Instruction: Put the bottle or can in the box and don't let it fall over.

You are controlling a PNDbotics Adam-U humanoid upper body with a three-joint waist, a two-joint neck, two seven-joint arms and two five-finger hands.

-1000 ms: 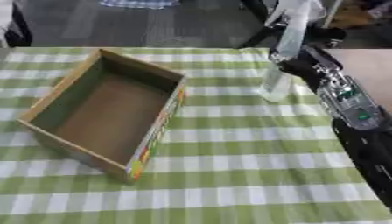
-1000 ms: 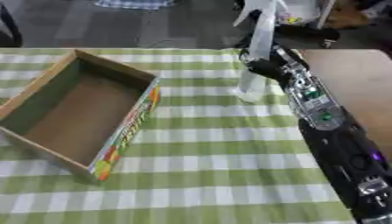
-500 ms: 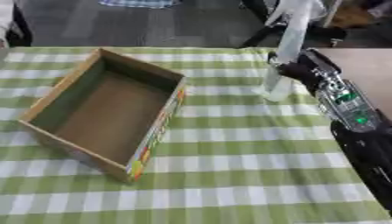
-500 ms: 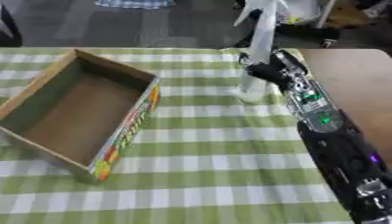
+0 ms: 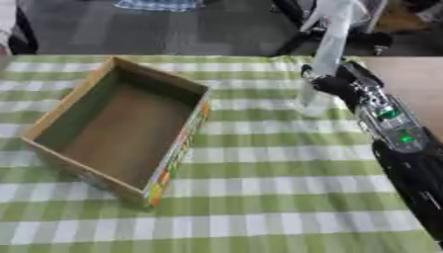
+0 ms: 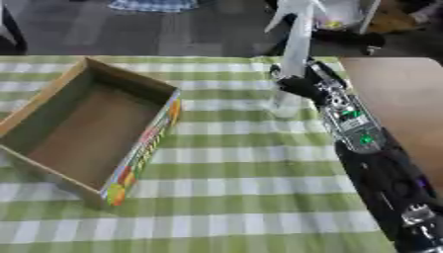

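An open cardboard box (image 5: 121, 131) sits left of centre on the green-checked worktop (image 5: 259, 197), its near side wall carrying a colourful printed strip with the word "FRUIT" on it. Well to its right a clear bottle (image 5: 313, 101) stands upright. The right hand (image 5: 333, 85) has its fingers open round the bottle; the black forearm runs toward the lower right corner.

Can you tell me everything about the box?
The box is open-topped brown cardboard, long and rectangular, with plain inside walls and floor and nothing in it. One long outer side has bright red, yellow and green print. It sits askew on the left of the green checked cloth. Nothing touches it; the right hand is away to its right.
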